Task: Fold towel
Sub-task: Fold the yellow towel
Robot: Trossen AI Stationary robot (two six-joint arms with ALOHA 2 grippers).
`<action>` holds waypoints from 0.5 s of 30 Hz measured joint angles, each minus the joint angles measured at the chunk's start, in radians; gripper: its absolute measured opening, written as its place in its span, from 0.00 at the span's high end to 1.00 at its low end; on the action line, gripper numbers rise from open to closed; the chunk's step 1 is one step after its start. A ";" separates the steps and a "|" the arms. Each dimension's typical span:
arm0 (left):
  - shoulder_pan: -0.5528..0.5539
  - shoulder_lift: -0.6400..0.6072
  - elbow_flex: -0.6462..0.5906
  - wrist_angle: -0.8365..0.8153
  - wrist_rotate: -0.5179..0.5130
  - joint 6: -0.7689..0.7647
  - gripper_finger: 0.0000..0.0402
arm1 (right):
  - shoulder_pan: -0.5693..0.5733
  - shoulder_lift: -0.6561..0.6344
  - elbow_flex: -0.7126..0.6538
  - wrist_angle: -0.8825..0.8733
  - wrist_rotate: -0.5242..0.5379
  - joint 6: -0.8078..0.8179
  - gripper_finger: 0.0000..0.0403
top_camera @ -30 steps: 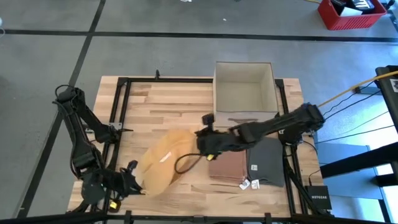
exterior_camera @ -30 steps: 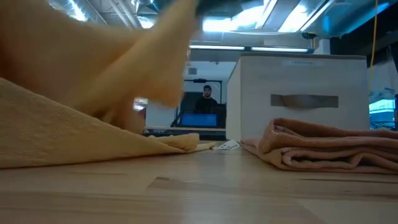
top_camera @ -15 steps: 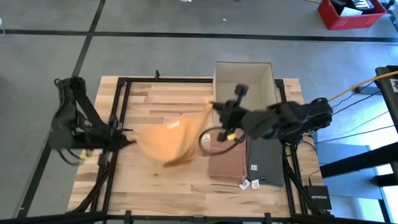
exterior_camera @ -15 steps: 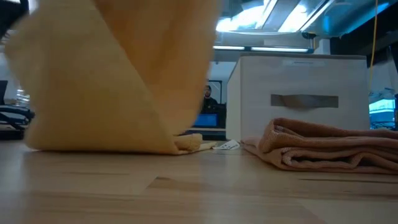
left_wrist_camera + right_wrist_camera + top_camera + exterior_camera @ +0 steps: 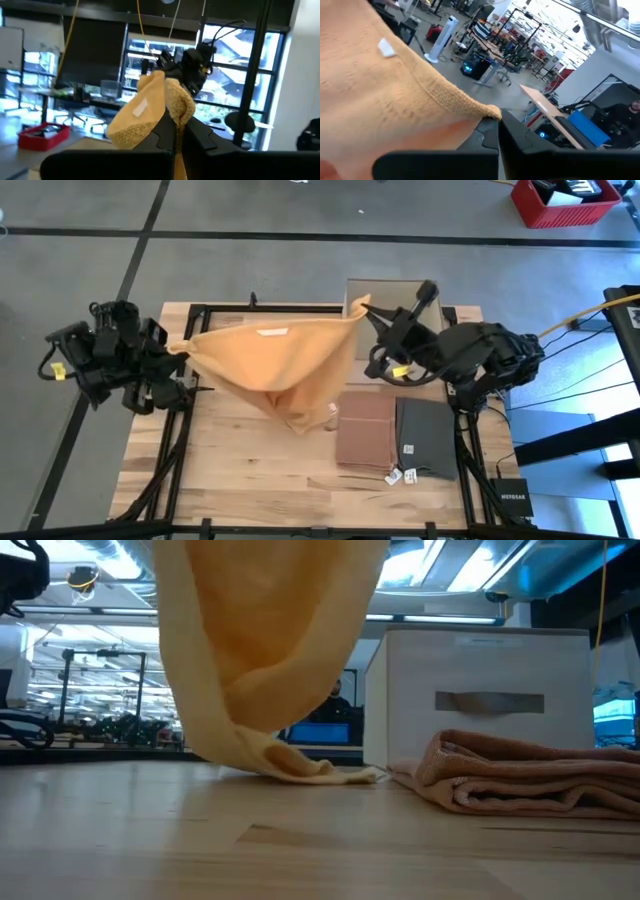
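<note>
A yellow-orange towel (image 5: 280, 365) hangs spread between my two grippers, above the table's middle. Its top edge, with a small white tag (image 5: 268, 332), runs from my left gripper (image 5: 180, 348) on the left to my right gripper (image 5: 364, 310) by the white box. Both grippers are shut on towel corners. The towel sags to a point, and that lower end (image 5: 305, 770) lies crumpled on the wooden table (image 5: 240, 480). My left gripper pinches the towel's left top corner (image 5: 176, 102) between its two fingers, coming level from the table's left. The cloth bunches above the fingertips; the towel hangs away from them. My right gripper pinches the right top corner (image 5: 489, 111) by its hemmed edge, coming from the table's right. The edge runs nearly taut toward the other gripper.
A white open box (image 5: 392, 320) stands at the table's far right, just behind my right gripper. A folded brown towel (image 5: 365, 442) and a folded grey one (image 5: 428, 438) lie side by side near the right edge. Bare wood lies at the near left.
Both grippers have risen and swung toward the far edge, moving apart, the left one to the left and the right one toward the box. The towel went from a heap on the table to hanging spread between them, with only its lower end still on the wood.
</note>
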 joint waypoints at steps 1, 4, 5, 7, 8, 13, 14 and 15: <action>0.000 -0.002 0.000 0.006 0.001 0.014 0.98 | 0.000 0.000 -0.002 -0.001 -0.001 0.000 0.99; 0.000 -0.001 0.000 0.027 0.003 0.050 0.98 | 0.000 0.001 -0.003 -0.009 -0.004 0.004 0.99; 0.000 -0.001 0.000 0.040 0.007 0.059 0.98 | 0.000 0.001 -0.003 -0.008 -0.003 0.005 0.99; 0.000 0.001 0.001 0.097 0.030 0.092 0.98 | 0.000 0.001 -0.003 0.005 -0.004 0.001 0.99; 0.000 0.001 0.008 0.121 0.047 0.116 0.98 | -0.001 0.001 -0.003 0.022 -0.004 -0.011 0.99; 0.000 0.029 0.098 0.257 0.149 0.325 0.98 | -0.016 0.002 -0.003 0.249 -0.004 -0.188 0.99; 0.000 0.035 0.123 0.275 0.152 0.378 0.98 | -0.022 0.002 -0.003 0.322 -0.005 -0.242 0.99; 0.000 0.037 0.148 0.287 0.152 0.422 0.98 | -0.029 0.002 -0.003 0.392 -0.005 -0.296 0.99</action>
